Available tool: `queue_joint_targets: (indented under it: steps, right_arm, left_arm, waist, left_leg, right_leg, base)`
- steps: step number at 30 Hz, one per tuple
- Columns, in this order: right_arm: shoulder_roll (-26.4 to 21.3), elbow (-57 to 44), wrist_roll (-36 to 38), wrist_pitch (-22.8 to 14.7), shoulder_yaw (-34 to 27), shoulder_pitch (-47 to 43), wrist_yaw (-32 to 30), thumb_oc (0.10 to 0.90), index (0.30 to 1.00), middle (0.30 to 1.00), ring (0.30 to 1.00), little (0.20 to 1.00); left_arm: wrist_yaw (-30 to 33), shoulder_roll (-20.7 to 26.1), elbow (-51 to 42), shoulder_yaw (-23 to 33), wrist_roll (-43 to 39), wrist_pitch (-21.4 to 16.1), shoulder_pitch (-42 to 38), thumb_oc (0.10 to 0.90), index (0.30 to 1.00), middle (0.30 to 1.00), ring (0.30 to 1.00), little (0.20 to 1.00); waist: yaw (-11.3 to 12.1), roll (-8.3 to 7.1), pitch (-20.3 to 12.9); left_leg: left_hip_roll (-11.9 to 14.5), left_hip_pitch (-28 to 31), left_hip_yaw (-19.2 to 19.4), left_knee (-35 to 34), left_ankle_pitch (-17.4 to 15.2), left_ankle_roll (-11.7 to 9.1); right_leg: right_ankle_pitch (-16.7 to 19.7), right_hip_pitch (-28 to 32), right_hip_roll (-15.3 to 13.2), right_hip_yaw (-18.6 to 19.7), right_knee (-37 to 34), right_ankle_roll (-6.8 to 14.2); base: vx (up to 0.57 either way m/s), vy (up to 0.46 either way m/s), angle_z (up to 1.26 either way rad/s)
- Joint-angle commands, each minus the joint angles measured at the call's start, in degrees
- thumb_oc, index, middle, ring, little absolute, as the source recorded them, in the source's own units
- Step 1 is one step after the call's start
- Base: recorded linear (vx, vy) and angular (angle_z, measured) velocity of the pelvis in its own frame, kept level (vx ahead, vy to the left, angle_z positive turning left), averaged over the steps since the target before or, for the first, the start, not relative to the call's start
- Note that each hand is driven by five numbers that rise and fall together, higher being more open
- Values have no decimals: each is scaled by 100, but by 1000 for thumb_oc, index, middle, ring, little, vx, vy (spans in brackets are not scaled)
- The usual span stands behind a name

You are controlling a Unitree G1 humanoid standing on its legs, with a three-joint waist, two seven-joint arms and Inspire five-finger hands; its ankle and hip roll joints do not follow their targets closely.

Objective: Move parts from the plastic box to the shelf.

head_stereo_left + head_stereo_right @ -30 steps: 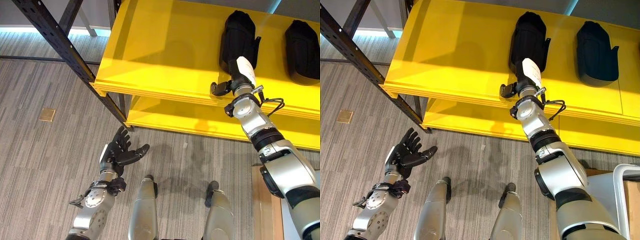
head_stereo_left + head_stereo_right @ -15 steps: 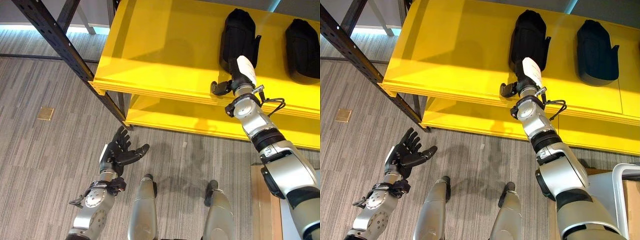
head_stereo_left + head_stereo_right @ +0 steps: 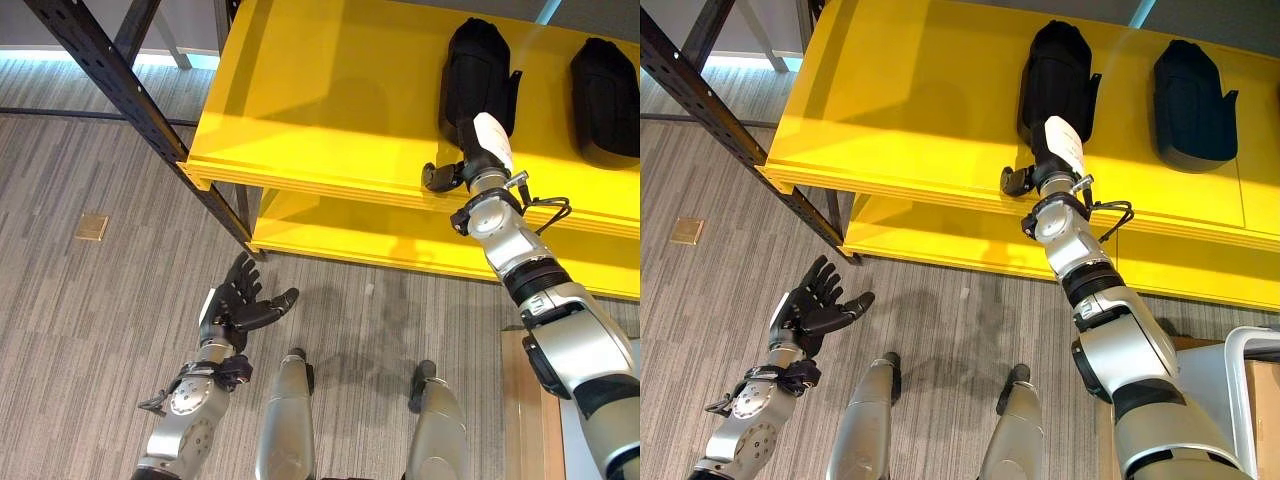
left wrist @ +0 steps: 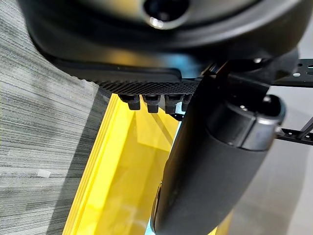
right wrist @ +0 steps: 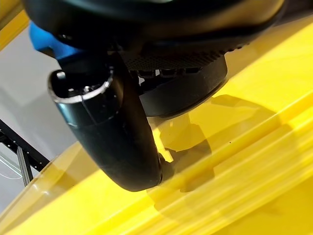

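Still, nothing has shifted since earlier: the right hand stays against the near black part on the yellow shelf, fingers hidden. The left hand hangs spread, empty.

Two black parts lie on the upper yellow shelf, well apart from each other. The nearer part is a dark, rounded, elongated moulding, lying flat with its long axis running from the shelf's front edge toward the back; a small tab projects from its right side. The right hand rests at this part's near end, at the shelf's front edge, with the fingers hidden against the part. The second part, of like shape and colour, lies further right on the same shelf, untouched. A lower yellow shelf shows beneath.
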Motion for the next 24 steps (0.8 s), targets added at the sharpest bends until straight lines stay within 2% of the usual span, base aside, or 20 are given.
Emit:
queue_joint_targets:
  steps: [1, 24]
  right_arm:
    - [-444, 432, 13, 161, -146, 376, 70, 900, 1000, 1000, 1000, 1000]
    - [-641, 197, -160, 173, -163, 556, 67, 900, 1000, 1000, 1000, 1000]
  left_arm:
    - [-46, 127, -469, 466, 204, -617, -85, 900, 1000, 1000, 1000, 1000]
    - [-7, 84, -460, 561, 231, -633, -96, 900, 1000, 1000, 1000, 1000]
  waist:
    - [-47, 67, -26]
    - [-97, 19, -20]
  left_leg:
    - [218, 161, -41, -463, 247, -29]
    - [239, 160, -56, -515, 289, -47]
  right_leg:
    - [-582, 134, 140, 104, 556, -220]
    - [-572, 85, 153, 111, 569, -220]
  base:
    - [0, 0, 0]
    - [0, 0, 0]
